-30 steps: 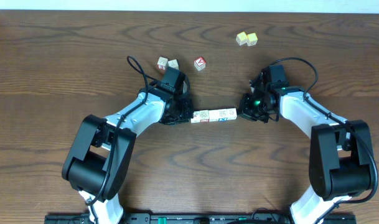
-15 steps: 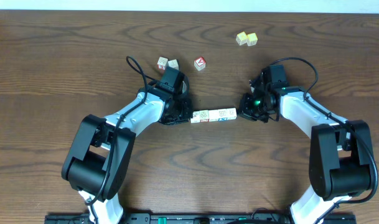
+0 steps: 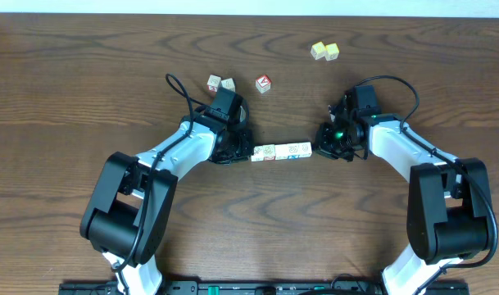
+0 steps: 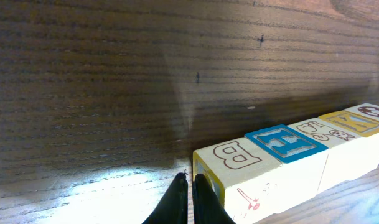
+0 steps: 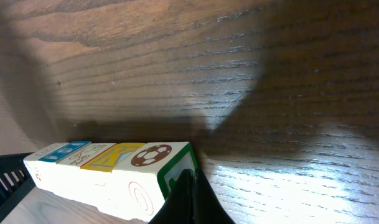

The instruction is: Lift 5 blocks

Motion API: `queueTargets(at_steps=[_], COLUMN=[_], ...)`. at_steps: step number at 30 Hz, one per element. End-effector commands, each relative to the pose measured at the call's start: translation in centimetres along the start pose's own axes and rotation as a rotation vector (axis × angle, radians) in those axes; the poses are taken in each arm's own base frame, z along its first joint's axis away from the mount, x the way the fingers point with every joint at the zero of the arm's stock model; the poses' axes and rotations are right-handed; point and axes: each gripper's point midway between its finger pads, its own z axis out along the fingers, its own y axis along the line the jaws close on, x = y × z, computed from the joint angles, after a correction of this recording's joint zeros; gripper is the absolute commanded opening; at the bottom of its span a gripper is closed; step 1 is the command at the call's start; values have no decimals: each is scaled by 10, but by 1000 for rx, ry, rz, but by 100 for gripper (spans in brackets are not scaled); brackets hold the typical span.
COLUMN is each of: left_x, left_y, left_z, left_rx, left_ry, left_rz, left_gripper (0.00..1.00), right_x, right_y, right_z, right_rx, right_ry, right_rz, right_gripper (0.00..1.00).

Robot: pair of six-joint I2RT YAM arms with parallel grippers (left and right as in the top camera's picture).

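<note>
Nothing has moved over the last second: the row of blocks spans the gap between the left gripper and the right gripper, each with its fingers pressed together against one end of the row. Only our wrist views show the faces: B, blue H, a yellow letter and a football. Overhead these blur, and we cannot tell whether the row touches the table.

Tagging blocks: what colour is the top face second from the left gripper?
Blue letter and border on that block, clearest in the left wrist view.
</note>
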Motion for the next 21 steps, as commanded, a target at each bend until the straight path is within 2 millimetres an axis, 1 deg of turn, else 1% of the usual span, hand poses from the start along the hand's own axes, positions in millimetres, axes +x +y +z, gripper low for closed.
queueTargets(at_steps=[1, 8, 14, 18, 21], left_x=[6, 5, 2, 3, 4], left_y=[-27, -30, -35, -35, -34], left_z=[-11, -15, -23, -23, -23], left_rx=[107, 116, 129, 127, 125], left_ry=[21, 12, -8, -5, -2], left_rz=[32, 38, 48, 46, 45], left_gripper=[7, 7, 7, 7, 7], right_x=[13, 13, 11, 11, 13], right_y=[28, 30, 41, 43, 48], right_z=[-4, -5, -8, -9, -12], right_rx=[-132, -137, -187, -190, -211], right_ry=[57, 57, 66, 66, 70], right_rz=[-26, -19, -29, -30, -39], right_gripper=[1, 1, 1, 1, 1])
